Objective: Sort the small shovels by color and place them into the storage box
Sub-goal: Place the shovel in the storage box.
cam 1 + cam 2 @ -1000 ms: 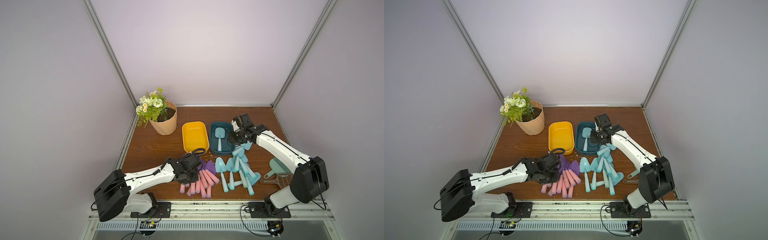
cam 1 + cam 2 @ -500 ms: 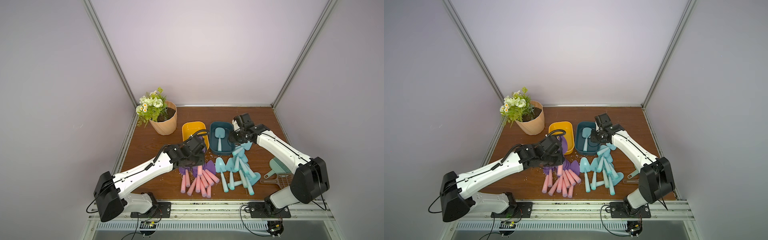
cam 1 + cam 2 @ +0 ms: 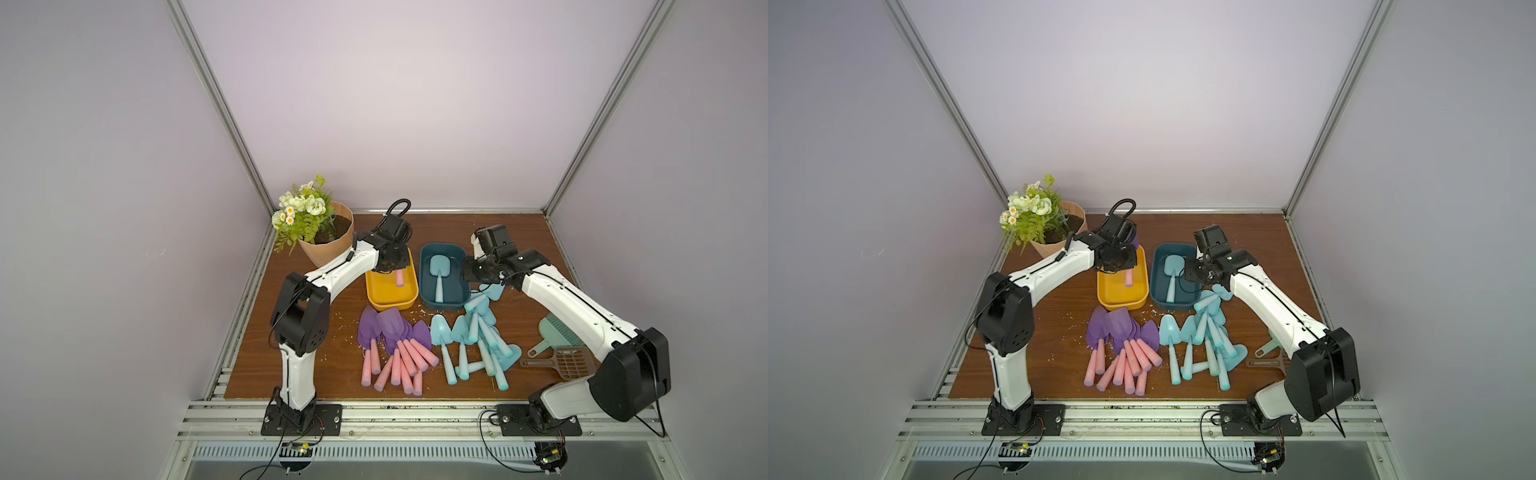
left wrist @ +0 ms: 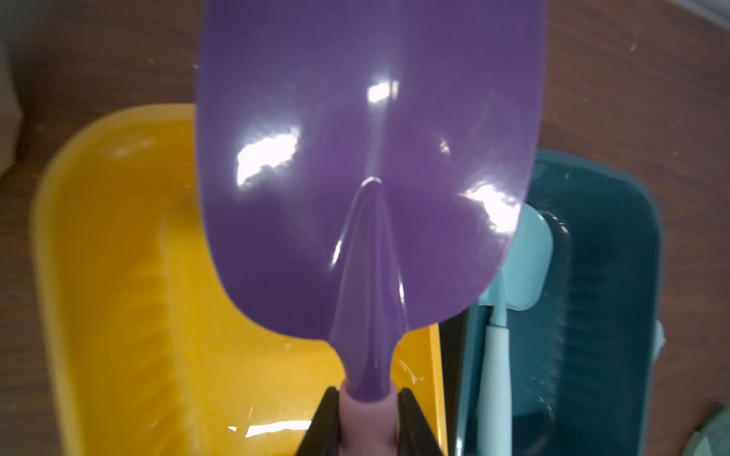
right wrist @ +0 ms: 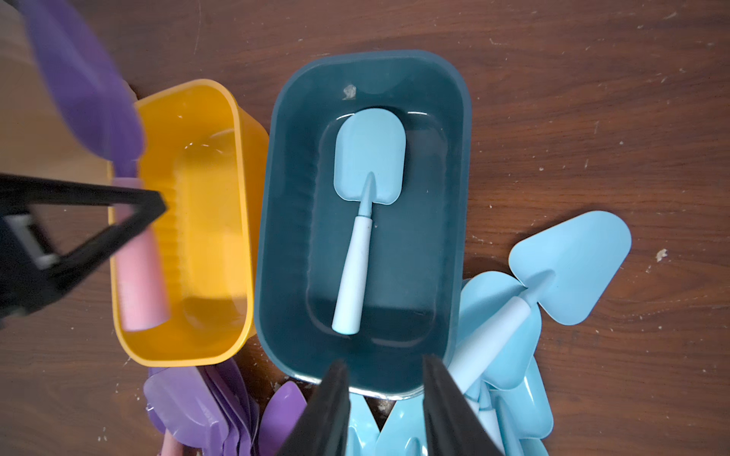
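Left gripper (image 4: 367, 391) is clamped on the purple shovel (image 4: 367, 158) at the top of its pink handle, just below the neck; nothing suggests a loose hold. The shovel hangs above the yellow box (image 3: 390, 300), handle end dipping inside, while the blade reaches out past the far rim toward the back wall. Main hazard, in my judgement: a release from this pose could leave the blade hung on that rim, so the shovel tips over the edge onto the table or sits propped rather than flat. A slight pull toward the near side before letting go would cure it. Second hazard: the grip sits near the heavy blade end, so the handle may swing as the jaws part and knock the box wall; the box looks light and could slide against the teal box (image 5: 284, 237) just beside it. Right gripper (image 5: 385, 359) hovers over the teal box's near rim, jaws apart and empty – one blue shovel (image 5: 369, 158) lies flat inside. The arms are near each other; a sideways drift risks contact. The purple pile (image 3: 390, 336) and blue pile (image 3: 478, 338) remain on the table – most of the sorting is undone.
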